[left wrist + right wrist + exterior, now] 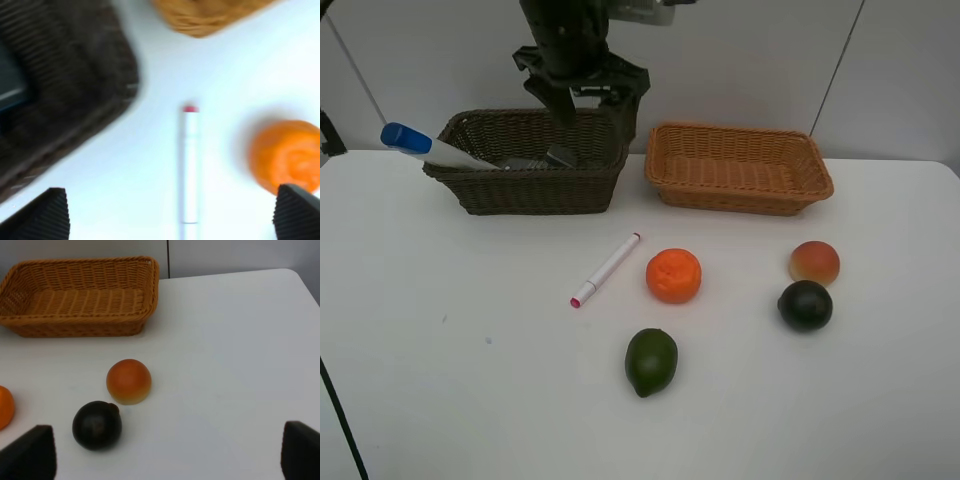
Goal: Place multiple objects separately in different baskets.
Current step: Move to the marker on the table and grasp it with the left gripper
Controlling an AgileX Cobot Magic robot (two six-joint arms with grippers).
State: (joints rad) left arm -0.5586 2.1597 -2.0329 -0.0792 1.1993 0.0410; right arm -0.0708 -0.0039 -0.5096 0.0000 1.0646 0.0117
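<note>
My left gripper (595, 108) hangs open and empty over the right end of the dark brown basket (530, 190). A white blue-capped tube (425, 147) leans out over that basket's left end, and dark items (560, 157) lie inside. On the table lie the pink-capped marker (606, 270), the bumpy orange (674, 275), the lime (651, 361), the dark round fruit (805, 305) and the peach (814, 262). The left gripper (170, 217) looks down on the marker (190, 165) and orange (287, 155). My right gripper (165, 455) is open above the table near the peach (129, 381) and dark fruit (97, 424).
The orange-tan basket (740, 190) stands empty to the right of the dark one, both at the back of the white table (470, 380). A grey wall rises behind them. The right arm is outside the high view.
</note>
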